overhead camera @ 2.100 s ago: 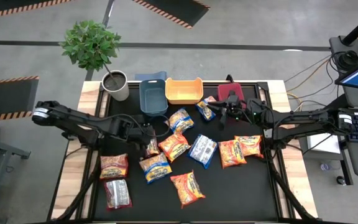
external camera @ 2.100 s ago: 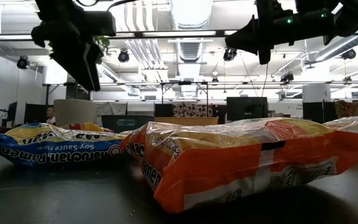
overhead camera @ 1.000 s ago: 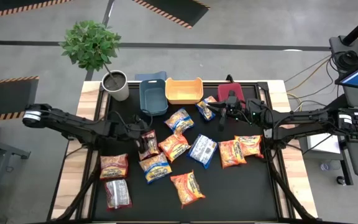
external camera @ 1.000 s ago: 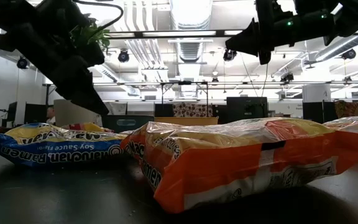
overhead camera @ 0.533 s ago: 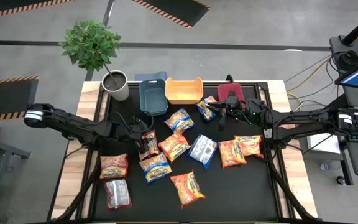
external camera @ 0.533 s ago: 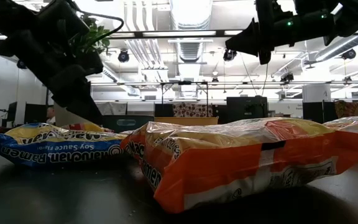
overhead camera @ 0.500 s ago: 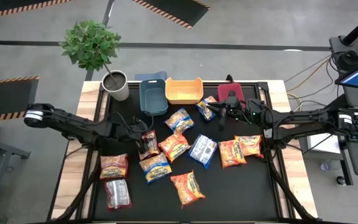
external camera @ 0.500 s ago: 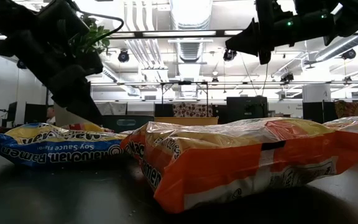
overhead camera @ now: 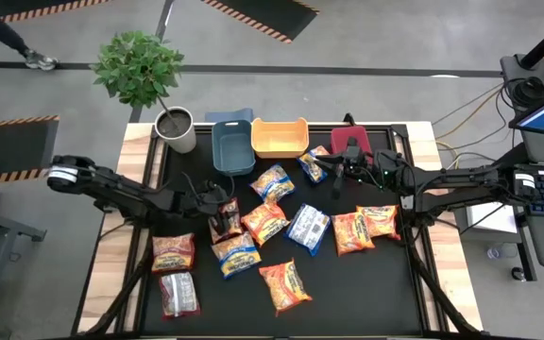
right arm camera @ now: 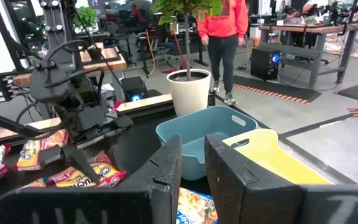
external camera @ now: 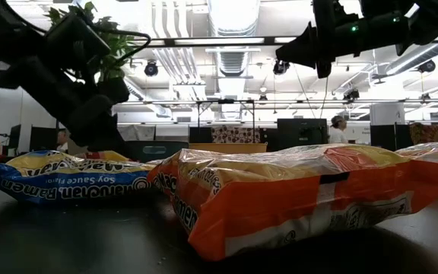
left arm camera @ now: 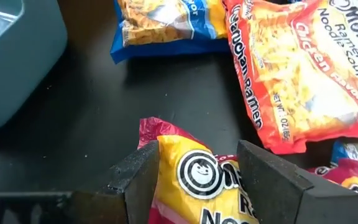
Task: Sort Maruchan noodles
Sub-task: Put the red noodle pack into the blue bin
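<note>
Several Maruchan packets lie flat on the black mat: orange ones (overhead camera: pixel 265 222), blue ones (overhead camera: pixel 309 229) and a dark red one (overhead camera: pixel 178 293). My left gripper (overhead camera: pixel 221 217) is low over the mat's left middle, shut on another dark red packet (left arm camera: pixel 197 180). In the low view it sits just above the packets (external camera: pixel 97 129). My right gripper (overhead camera: pixel 338 181) hovers slightly open and holding nothing in front of the red bin (overhead camera: pixel 351 142), beside a blue packet (overhead camera: pixel 314 167). Its fingers frame the blue bin (right arm camera: pixel 207 134) in the right wrist view. My left gripper pinches the dark red packet between its two fingers (left arm camera: pixel 135 180), one on each long side near its end (left arm camera: pixel 185 155). The fingers come slanting down from the table's left. The packet's red end seam (left arm camera: pixel 157 127) rests on the mat. The packet looks squeezed narrow between them.
Blue bin (overhead camera: pixel 232 146), yellow bin (overhead camera: pixel 280 138) and red bin stand in a row at the far edge, with a potted plant (overhead camera: pixel 176 130) at the far left corner. Orange packet (left arm camera: pixel 303 68) and blue packet (left arm camera: pixel 166 22) lie close ahead of my left gripper. A person stands beyond the table (right arm camera: pixel 224 37).
My left gripper has come down toward the mat onto the dark red packet and moved slightly toward the table's right. The right arm has kept still.
</note>
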Available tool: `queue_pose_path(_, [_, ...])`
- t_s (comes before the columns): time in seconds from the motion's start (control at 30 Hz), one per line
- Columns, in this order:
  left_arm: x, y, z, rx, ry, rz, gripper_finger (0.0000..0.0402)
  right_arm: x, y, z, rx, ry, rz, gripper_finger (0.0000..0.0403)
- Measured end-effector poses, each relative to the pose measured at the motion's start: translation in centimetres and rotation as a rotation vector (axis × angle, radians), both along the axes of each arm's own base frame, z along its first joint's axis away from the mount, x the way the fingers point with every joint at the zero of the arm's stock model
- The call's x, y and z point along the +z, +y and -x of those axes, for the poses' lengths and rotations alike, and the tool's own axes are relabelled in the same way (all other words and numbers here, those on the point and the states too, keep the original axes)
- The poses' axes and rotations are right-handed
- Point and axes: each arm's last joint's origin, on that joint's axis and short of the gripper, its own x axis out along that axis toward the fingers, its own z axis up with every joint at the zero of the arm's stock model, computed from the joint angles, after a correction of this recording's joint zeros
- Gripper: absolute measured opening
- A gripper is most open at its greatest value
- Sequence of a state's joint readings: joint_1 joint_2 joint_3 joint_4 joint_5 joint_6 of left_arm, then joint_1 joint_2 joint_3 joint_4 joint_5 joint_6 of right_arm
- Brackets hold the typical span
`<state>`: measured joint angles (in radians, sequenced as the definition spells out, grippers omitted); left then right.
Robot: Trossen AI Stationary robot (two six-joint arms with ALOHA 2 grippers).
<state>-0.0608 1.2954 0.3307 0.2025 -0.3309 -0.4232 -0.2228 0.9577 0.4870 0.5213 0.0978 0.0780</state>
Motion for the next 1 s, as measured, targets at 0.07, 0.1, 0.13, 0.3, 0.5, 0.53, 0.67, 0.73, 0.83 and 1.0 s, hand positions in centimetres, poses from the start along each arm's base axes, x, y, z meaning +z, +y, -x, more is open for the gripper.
queue_pose_path(0.07, [-0.4, 0.0, 0.0, 0.014, 0.008, 0.013, 0.0200, 0.0, 0.0, 0.0, 0.000, 0.000, 0.000, 0.0059])
queue_pose_path(0.1, [-0.6, 0.0, 0.0, 0.020, 0.014, 0.018, 0.0199, 0.0, 0.0, 0.0, 0.000, 0.000, 0.001, 0.0059])
queue_pose_path(0.13, [-0.7, 0.0, -0.1, 0.026, 0.014, 0.020, 0.0197, 0.0, 0.0, 0.0, 0.000, 0.000, 0.001, 0.0059])
queue_pose_path(0.3, [-1.1, 0.0, -0.3, 0.034, 0.025, 0.016, 0.0163, 0.0, 0.0, 0.0, 0.000, 0.000, 0.002, 0.0059])
queue_pose_path(0.5, [-1.3, 0.0, -0.2, 0.024, 0.036, 0.016, 0.0088, 0.0, 0.0, 0.0, 0.000, 0.000, 0.004, 0.0059])
queue_pose_path(0.53, [-1.3, 0.0, -0.2, 0.022, 0.038, 0.014, 0.0072, 0.0, 0.0, 0.0, 0.000, 0.000, 0.004, 0.0059])
queue_pose_path(0.67, [-1.2, 0.0, -0.2, 0.018, 0.033, 0.016, 0.0018, 0.1, 0.0, 0.0, 0.000, 0.000, 0.004, 0.0059])
queue_pose_path(0.73, [-1.0, 0.0, -0.2, 0.014, 0.025, 0.019, 0.0008, 0.1, 0.0, 0.0, 0.000, 0.000, 0.004, 0.0059])
queue_pose_path(0.83, [-0.5, -0.2, -0.1, -0.018, 0.006, 0.015, 0.0008, 0.1, 0.0, 0.0, 0.000, 0.000, 0.004, 0.0059])
queue_pose_path(1.0, [2.1, -0.6, -0.4, -0.100, -0.104, -0.032, 0.0001, 0.0, 0.0, 0.0, 0.000, 0.000, 0.004, 0.0059])
